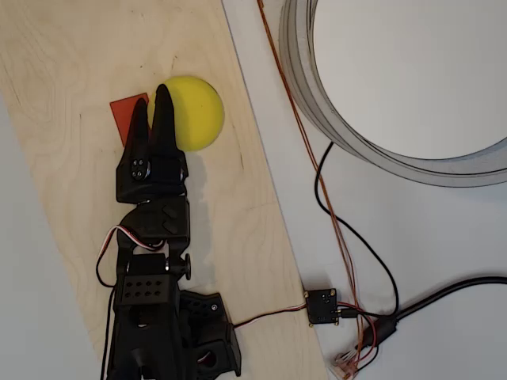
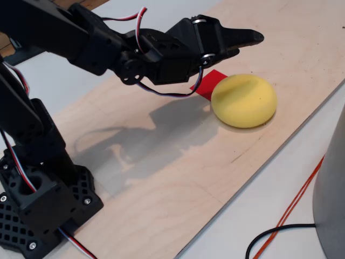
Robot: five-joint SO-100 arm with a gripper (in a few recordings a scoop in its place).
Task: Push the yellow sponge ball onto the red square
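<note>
The yellow sponge ball point(image 1: 194, 115) point(image 2: 244, 101) lies on the wooden board point(image 1: 230, 237) point(image 2: 161, 172). Just left of it in the overhead view lies the red square point(image 1: 125, 113) point(image 2: 211, 82), small, flat and partly covered by the black arm. My gripper point(image 1: 152, 96) point(image 2: 249, 44) hovers over the seam between square and ball. Its fingers stand a narrow gap apart and hold nothing. In the overhead view the right finger point(image 1: 164, 107) overlaps the ball's left edge. In the fixed view the fingers are above and behind the ball.
A large grey ring-shaped container point(image 1: 317, 111) point(image 2: 330, 194) stands off the board to the right. Thin red wires point(image 1: 297, 127) point(image 2: 291, 213), a black cable point(image 1: 348, 229) and a small circuit box point(image 1: 321, 305) lie on the white table beside the board's right edge.
</note>
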